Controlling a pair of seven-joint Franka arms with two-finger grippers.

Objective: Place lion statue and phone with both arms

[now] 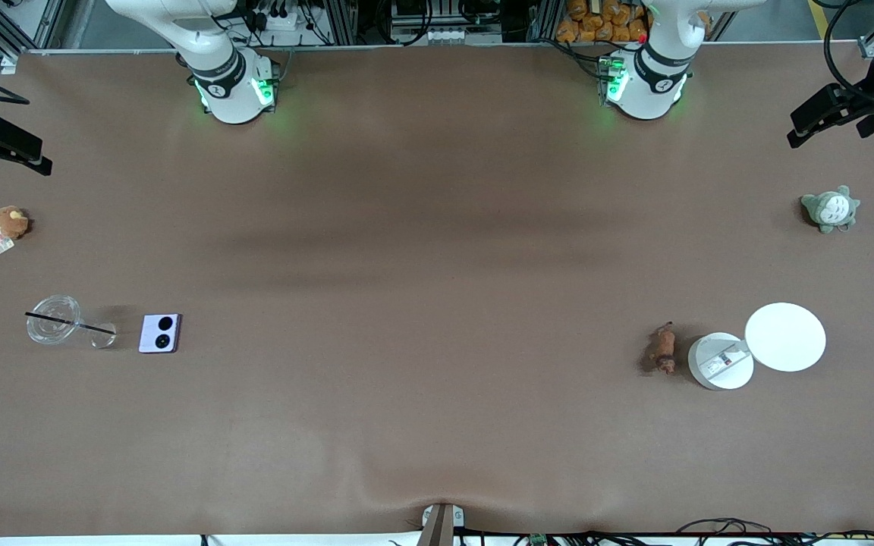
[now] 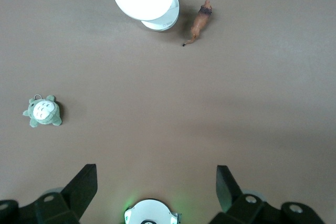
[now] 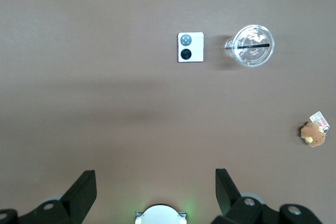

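Our 2 grippers, left point(image 2: 152, 195) and right point(image 3: 152, 195), hang wide open and empty high above the table point(image 1: 437, 265); lion point(image 1: 663, 349) beside a stand point(image 1: 720, 362), phone point(image 1: 160, 333) beside a cup point(image 1: 54, 320).

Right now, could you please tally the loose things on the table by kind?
Plush toys: 2 (round brown plush, grey-white plush)
White round-topped stand: 1
Clear plastic cup with black straw: 1
Pale-lavender square phone: 1
Reddish-brown lion statue: 1
Total: 6
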